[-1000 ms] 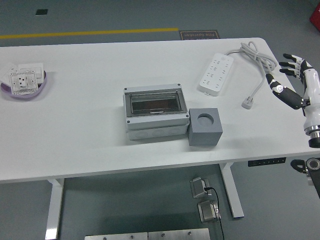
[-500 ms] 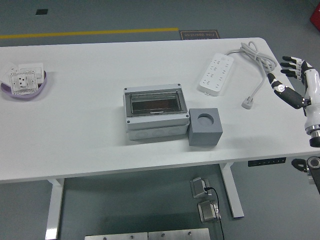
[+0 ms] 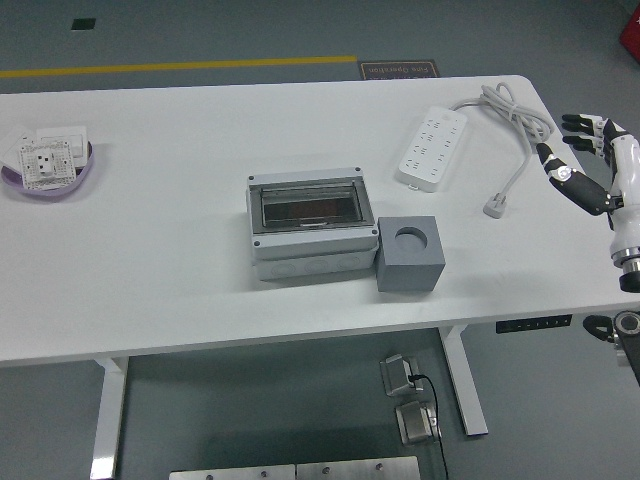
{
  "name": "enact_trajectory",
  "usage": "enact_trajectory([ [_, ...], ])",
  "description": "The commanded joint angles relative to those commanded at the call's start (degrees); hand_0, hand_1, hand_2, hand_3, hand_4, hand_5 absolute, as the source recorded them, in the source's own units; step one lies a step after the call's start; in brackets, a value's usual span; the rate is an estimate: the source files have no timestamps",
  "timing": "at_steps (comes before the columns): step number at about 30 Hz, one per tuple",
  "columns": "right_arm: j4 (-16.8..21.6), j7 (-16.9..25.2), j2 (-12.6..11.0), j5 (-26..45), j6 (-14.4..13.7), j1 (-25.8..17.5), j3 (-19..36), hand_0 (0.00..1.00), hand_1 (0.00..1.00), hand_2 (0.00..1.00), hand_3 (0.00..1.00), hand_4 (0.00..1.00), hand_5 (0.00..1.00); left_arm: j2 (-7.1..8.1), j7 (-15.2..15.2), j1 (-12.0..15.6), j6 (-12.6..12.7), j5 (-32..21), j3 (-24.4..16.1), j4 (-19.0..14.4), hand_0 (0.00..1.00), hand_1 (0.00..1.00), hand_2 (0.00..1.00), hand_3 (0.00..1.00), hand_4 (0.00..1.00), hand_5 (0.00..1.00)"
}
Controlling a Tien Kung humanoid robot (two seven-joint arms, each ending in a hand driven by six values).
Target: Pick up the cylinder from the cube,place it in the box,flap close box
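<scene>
The right hand [image 3: 585,160] has drifted slightly beside the table's [image 3: 180,260] right edge, fingers spread, holding nothing. The box [image 3: 310,228] sits closed, touching the cube [image 3: 408,254].

We see only our right hand [image 3: 588,160], at the right edge of the frame just above mid-height. Its fingers are spread and hold nothing, and the white forearm runs down toward the lower right corner.

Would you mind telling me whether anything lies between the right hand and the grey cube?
The power strip's plug and cable lie on the table between the right hand and the cube; otherwise nothing.
</scene>
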Motion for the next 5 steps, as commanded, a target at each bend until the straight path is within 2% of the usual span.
enact_trajectory([
  [5, -0.01, 0.92, 0.3, 3.84, 0.06, -0.7, -0.23, 0.696, 0.647, 0.715, 0.682, 0.751, 0.325, -0.18, -0.54, 0.39, 0.22, -0.59, 0.14, 0.0, 0.704, 0.721, 0.726, 0.831, 0.732, 0.379],
])
